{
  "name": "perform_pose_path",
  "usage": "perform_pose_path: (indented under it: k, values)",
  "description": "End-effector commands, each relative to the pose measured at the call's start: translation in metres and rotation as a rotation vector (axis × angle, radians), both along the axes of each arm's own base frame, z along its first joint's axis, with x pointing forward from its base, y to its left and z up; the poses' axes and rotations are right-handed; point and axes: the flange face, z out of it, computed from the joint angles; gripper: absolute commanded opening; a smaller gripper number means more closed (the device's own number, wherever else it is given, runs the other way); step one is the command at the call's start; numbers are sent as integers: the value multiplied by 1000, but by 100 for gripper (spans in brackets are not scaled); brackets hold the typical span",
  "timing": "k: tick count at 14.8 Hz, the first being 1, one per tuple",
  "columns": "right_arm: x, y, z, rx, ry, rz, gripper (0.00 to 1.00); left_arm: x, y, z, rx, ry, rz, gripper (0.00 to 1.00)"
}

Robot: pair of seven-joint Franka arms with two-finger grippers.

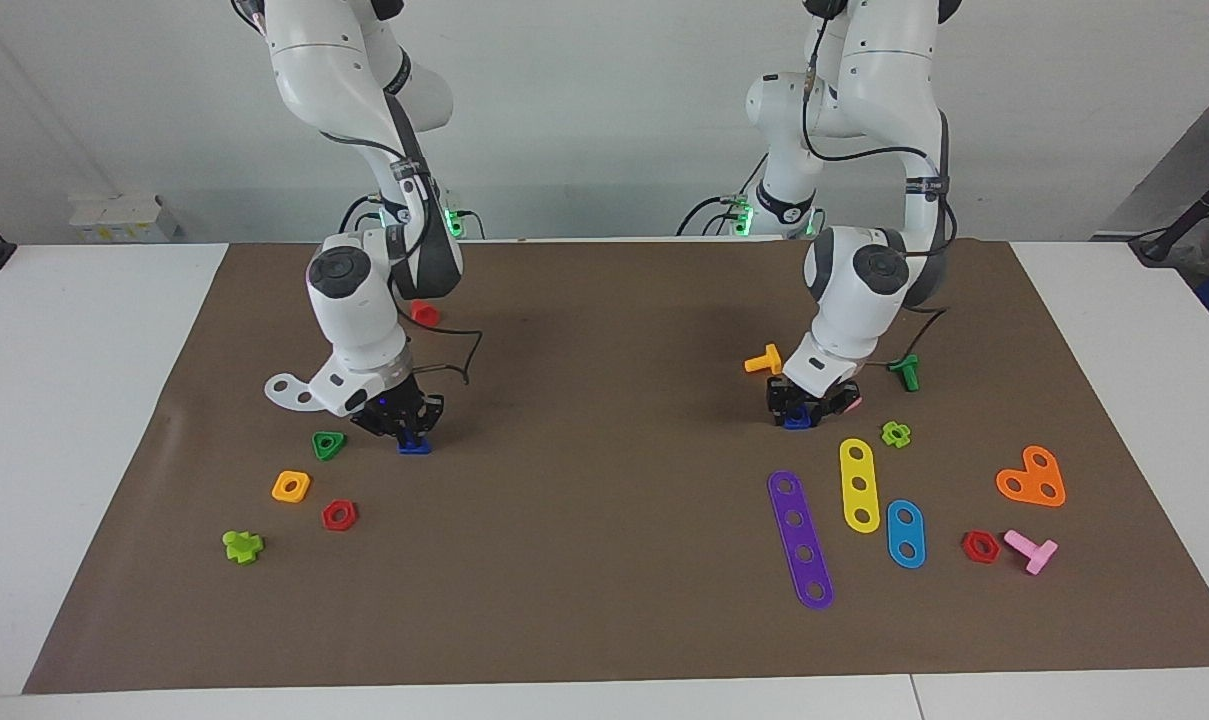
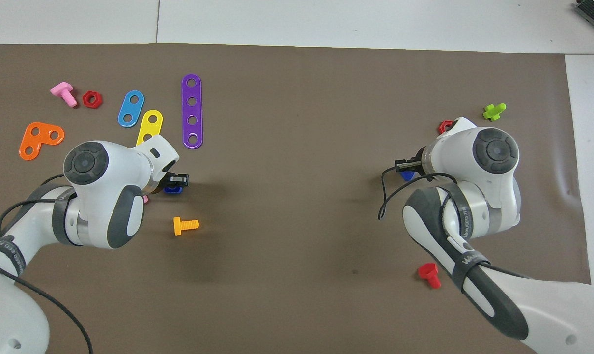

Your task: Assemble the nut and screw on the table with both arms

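The dark-blue nut (image 1: 796, 423) lies on the brown mat (image 1: 604, 400) toward the left arm's end; it also shows in the overhead view (image 2: 173, 189). My left gripper (image 1: 802, 405) is down at the mat right over it and hides most of it. The dark-blue screw (image 1: 414, 447) is held in my right gripper, just off the mat, its head showing in the overhead view (image 2: 408, 174). My right gripper (image 1: 404, 425) is low, closed on it.
A pink nut (image 1: 850, 404), an orange screw (image 1: 763, 360) and a green screw (image 1: 904, 372) lie close around the left gripper. A green triangular nut (image 1: 328, 444), an orange nut (image 1: 291, 486) and a red nut (image 1: 339, 514) lie beside the right gripper. Coloured strips (image 1: 800, 538) lie farther from the robots.
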Motion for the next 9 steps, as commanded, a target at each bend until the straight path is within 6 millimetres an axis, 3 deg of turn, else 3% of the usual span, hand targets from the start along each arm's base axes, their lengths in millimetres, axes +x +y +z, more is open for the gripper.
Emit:
perform_pose_path:
  k: [1, 3, 9]
  values:
    - [0, 55, 23, 44, -23, -72, 0, -5, -1, -3, 10, 17, -14, 6]
    - [-3, 101, 35, 56, -5, -110, 0, -1, 2, 1, 8, 9, -8, 0]
    - [-27, 191, 53, 102, -3, -213, 0, 35, -4, 42, 5, 41, 34, 0]
